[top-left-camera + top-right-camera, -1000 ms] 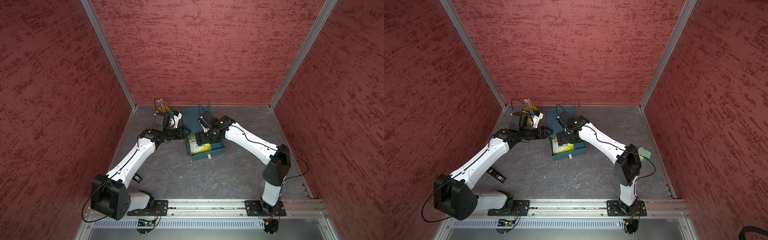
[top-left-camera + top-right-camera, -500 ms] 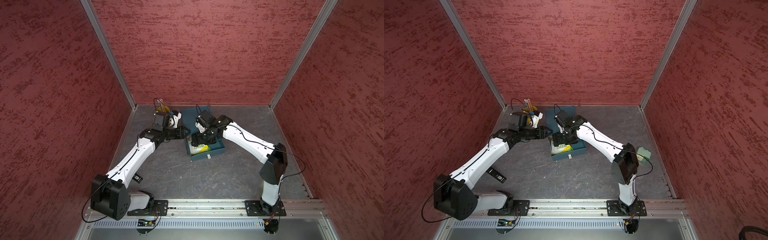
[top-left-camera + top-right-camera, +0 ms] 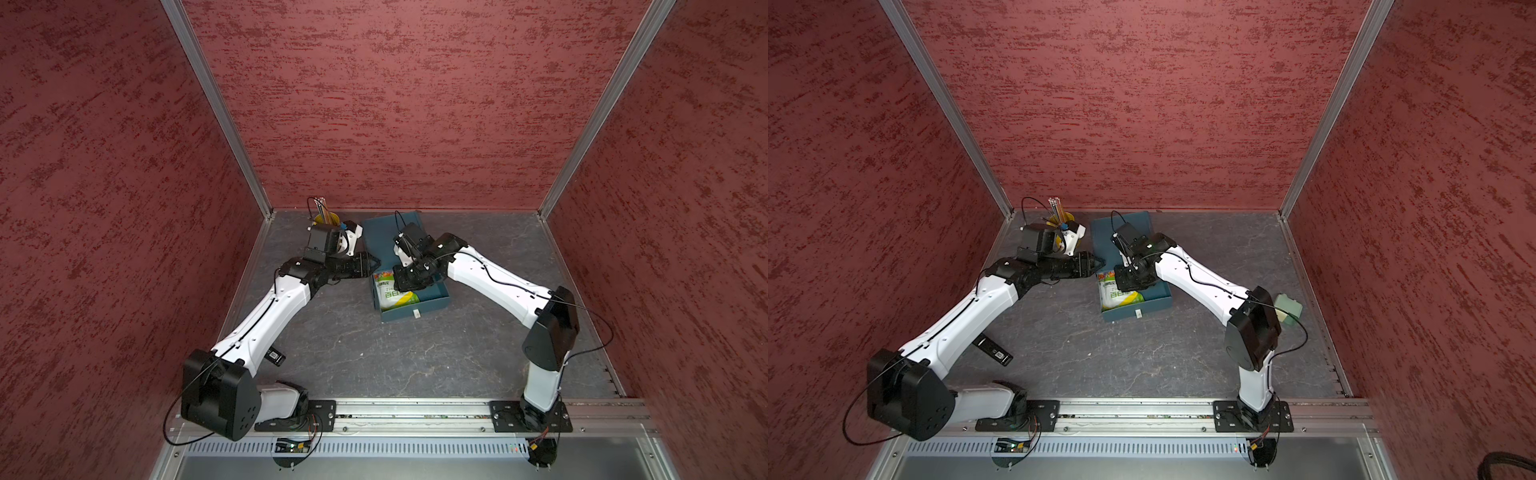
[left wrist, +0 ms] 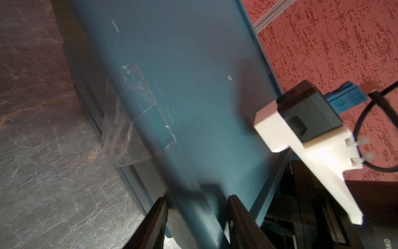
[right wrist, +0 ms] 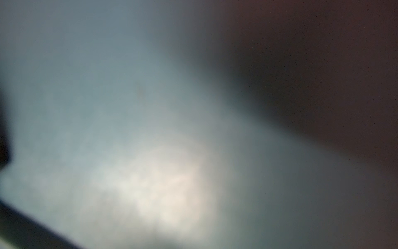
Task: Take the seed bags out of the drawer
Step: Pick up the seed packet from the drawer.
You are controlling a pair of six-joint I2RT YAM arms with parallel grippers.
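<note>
A teal cabinet (image 3: 376,232) (image 3: 1100,232) stands at the back with its drawer (image 3: 434,300) (image 3: 1158,300) pulled out toward me. One green-white seed bag (image 3: 392,297) (image 3: 1120,297) lies flat in the drawer's left half. My right gripper (image 3: 405,283) (image 3: 1128,283) reaches down into the drawer at the bag's far end, and its jaws are hidden. The right wrist view is only a pale blur. My left gripper (image 3: 375,264) (image 3: 1098,263) (image 4: 198,199) is shut on the cabinet's (image 4: 193,97) rounded left edge, one finger on each side.
A yellow cup of sticks (image 3: 325,216) (image 3: 1059,215) stands in the back left corner behind my left wrist. A small black device (image 3: 274,356) (image 3: 992,351) lies on the floor under my left forearm. A pale green block (image 3: 1289,309) sits behind my right elbow. Red walls enclose three sides.
My right arm has shifted a little to the left and lowered its gripper into the drawer onto the seed bag. My left arm has not moved.
</note>
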